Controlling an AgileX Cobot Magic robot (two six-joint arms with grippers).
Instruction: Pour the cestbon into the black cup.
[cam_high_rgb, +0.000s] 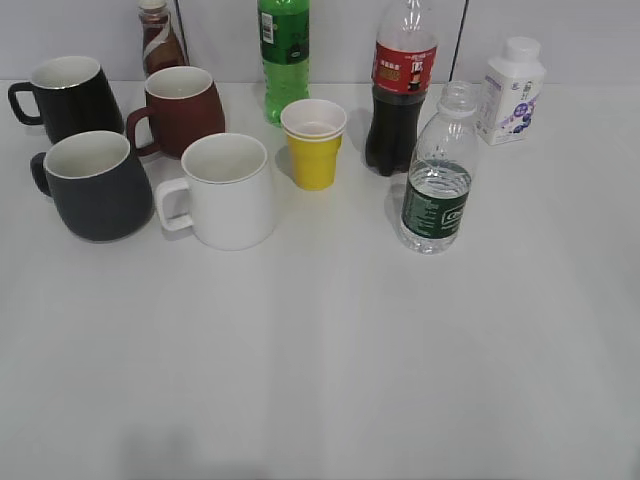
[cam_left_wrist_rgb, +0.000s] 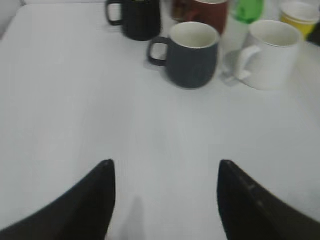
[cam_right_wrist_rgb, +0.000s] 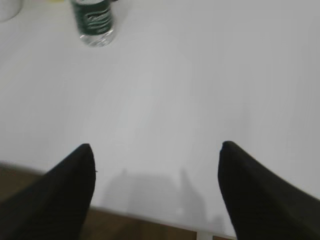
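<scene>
Both my left gripper (cam_left_wrist_rgb: 165, 200) and right gripper (cam_right_wrist_rgb: 157, 195) spread wide, empty; cestbon (cam_high_rgb: 436, 175) upright, well right of black cup (cam_high_rgb: 92, 185).

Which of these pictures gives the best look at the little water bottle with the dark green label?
The exterior view: the cestbon stands there whole, from its open neck to its base, beside the cola bottle. The right wrist view catches only its lower part at the top edge. The left wrist view does not show it.

open table front (cam_high_rgb: 330, 370), white mug (cam_high_rgb: 232, 190) beside black cup (cam_high_rgb: 95, 185)
</scene>
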